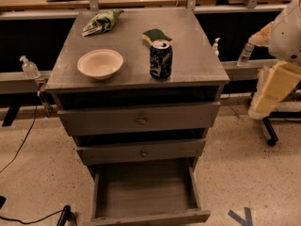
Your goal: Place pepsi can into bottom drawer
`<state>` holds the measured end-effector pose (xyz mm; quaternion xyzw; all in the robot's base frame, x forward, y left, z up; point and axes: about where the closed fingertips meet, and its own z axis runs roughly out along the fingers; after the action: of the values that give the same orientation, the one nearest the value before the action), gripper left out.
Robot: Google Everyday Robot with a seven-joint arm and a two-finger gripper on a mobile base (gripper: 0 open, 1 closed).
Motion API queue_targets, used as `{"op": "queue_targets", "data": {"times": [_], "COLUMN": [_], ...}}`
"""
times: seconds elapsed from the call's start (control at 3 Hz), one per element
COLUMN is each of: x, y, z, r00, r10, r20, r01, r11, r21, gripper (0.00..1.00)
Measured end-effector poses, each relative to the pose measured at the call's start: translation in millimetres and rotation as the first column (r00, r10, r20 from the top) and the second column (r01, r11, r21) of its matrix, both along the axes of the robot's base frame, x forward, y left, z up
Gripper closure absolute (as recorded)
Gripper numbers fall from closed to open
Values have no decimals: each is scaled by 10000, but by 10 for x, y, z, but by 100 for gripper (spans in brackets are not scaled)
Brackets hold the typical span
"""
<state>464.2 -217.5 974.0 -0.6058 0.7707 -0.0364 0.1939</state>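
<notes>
The pepsi can, dark blue with a silver top, stands upright on the grey cabinet top, right of centre and near the front edge. The bottom drawer is pulled out below and shows a bare tray. My arm and gripper are at the right edge of the view, beside the cabinet and well apart from the can, well above the height of the top drawer. Nothing shows in the gripper.
A cream bowl sits left of the can. A green sponge lies just behind it, and a green bag lies at the back left. Two upper drawers with knobs are closed. Bottles stand on the rail behind, and a cable lies on the floor at the left.
</notes>
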Motion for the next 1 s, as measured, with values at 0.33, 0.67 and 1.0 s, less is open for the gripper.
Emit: {"op": "queue_targets", "data": {"times": [0.33, 0.67, 1.0], "x": [722, 1548, 2091], "y": [62, 276, 449], "z": [-110, -156, -218], "r00": [9892, 9586, 9411], "r10": [561, 695, 230], "r20": [1355, 2760, 3373], "r01": [-739, -1581, -1938], "r11": [9888, 9364, 8542], "r21": [1299, 3133, 4824], "gripper": [0, 0, 0]}}
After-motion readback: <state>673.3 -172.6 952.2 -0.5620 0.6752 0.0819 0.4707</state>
